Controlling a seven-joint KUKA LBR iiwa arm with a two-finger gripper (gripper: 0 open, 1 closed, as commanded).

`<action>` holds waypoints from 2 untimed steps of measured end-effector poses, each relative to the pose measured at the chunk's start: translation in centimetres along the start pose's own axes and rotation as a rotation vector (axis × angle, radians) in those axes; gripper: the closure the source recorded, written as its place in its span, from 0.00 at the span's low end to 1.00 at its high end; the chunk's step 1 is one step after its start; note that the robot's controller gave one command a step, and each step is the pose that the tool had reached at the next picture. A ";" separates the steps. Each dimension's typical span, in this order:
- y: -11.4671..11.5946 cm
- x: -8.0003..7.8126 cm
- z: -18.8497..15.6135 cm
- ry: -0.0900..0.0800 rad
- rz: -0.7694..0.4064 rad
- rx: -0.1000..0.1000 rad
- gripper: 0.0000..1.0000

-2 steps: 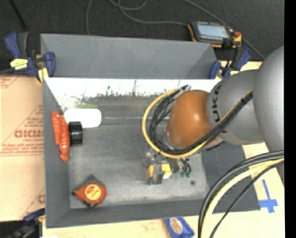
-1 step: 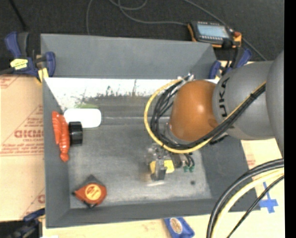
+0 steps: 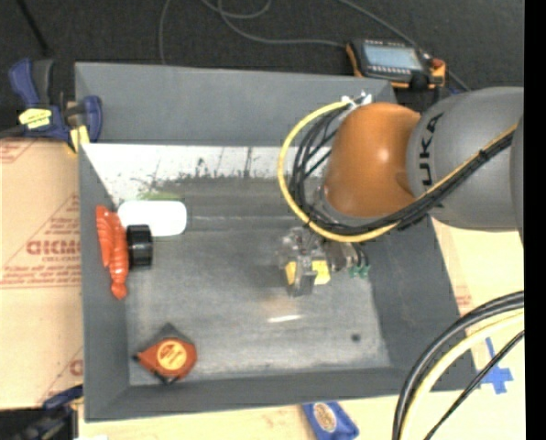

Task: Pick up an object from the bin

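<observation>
1. The grey metal bin (image 3: 227,333) carries everything; its floor is flat and scuffed, with sloping walls all round.
2. A white rounded block (image 3: 156,217) lies near the floor's far left corner.
3. A black cylinder (image 3: 139,246) sits just in front of the white block, touching or nearly touching it.
4. A long orange ridged thing (image 3: 114,250) lies just left of the white block, along the left wall, against the cylinder.
5. An orange tape measure (image 3: 168,357) rests well in front of the white block, at the near left corner.
6. A small yellow thing (image 3: 311,273) shows far right of the white block; whether it rests on the floor cannot be told.
</observation>
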State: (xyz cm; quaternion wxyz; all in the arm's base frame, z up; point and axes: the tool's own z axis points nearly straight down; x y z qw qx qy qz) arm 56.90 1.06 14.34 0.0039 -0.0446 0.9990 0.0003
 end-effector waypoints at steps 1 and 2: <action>1.1 1.5 -4.9 0.012 0.006 0.000 1.00; 0.0 1.6 -12.1 0.007 0.012 0.000 1.00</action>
